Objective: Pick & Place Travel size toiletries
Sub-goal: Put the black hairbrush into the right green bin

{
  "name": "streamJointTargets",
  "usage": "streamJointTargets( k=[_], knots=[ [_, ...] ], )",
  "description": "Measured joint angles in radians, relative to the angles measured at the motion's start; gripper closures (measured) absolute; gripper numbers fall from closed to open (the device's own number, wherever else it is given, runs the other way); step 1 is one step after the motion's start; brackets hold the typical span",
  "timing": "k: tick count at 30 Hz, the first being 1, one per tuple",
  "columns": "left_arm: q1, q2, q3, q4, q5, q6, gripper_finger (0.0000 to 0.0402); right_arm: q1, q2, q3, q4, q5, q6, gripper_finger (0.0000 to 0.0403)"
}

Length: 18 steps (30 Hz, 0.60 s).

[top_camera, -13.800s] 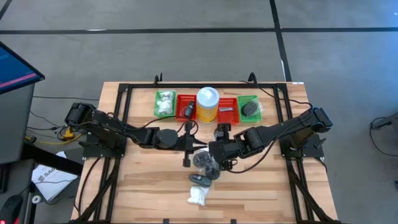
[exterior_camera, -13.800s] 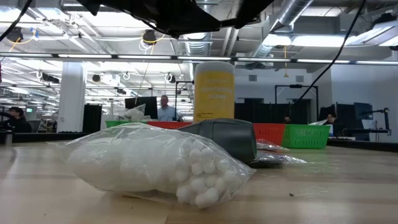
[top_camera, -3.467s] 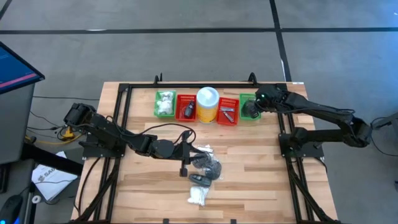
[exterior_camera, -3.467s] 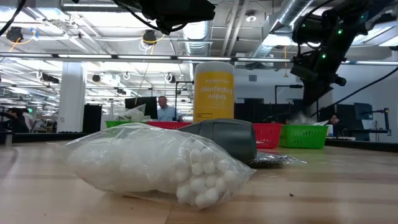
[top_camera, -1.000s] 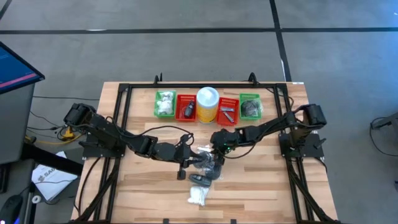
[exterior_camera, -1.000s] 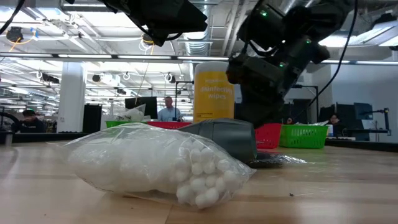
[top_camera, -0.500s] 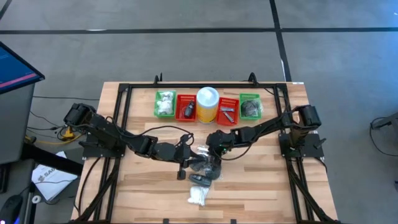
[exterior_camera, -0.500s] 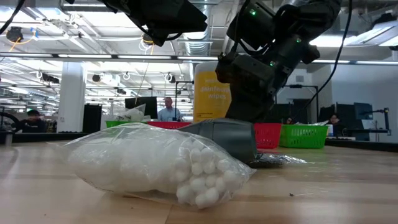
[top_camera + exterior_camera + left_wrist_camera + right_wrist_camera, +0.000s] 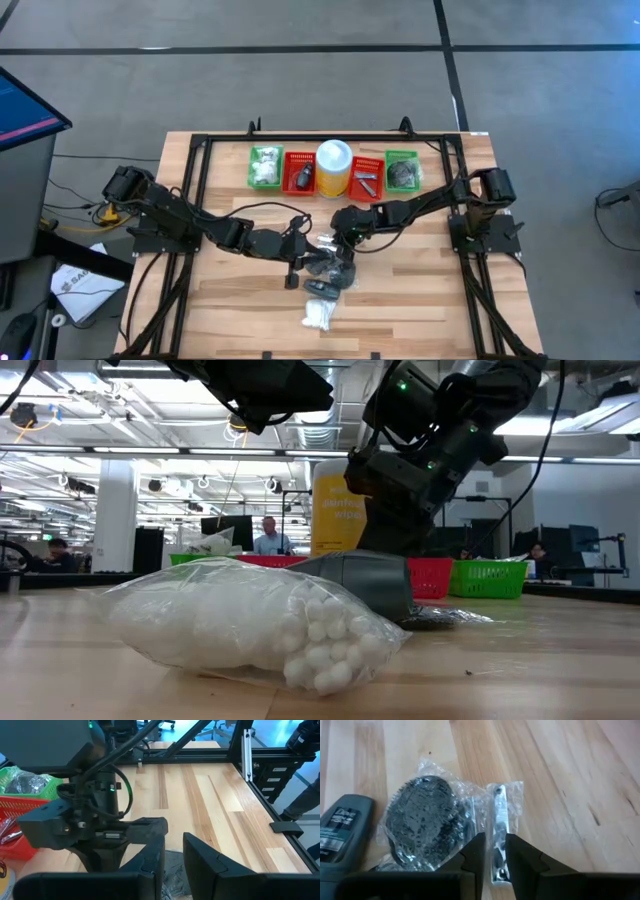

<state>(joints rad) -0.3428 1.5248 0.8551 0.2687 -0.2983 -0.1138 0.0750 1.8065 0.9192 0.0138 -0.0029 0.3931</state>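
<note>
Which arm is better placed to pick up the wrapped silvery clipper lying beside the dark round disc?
Probably the right. The right gripper is open, with the silvery clipper between its fingers. The left gripper hovers beside the pile, not aligned with it.

"wipes" on yellow canister (image 9: 338, 510) — "Dove" on grey bottle (image 9: 342, 832)

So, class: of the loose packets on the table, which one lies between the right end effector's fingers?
The silvery nail clipper in its clear wrapper: the right end effector straddles it, while the dark round disc lies beside it.
</note>
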Motion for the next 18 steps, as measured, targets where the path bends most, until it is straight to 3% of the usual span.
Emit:
streamJointTargets(
  k=[18],
  knots=[
    [0.000, 0.000, 0.000, 0.000, 0.000, 0.000, 0.0342, -0.004, 0.064, 0.001, 0.101, -0.032, 0.000, 0.0267]
  ],
)
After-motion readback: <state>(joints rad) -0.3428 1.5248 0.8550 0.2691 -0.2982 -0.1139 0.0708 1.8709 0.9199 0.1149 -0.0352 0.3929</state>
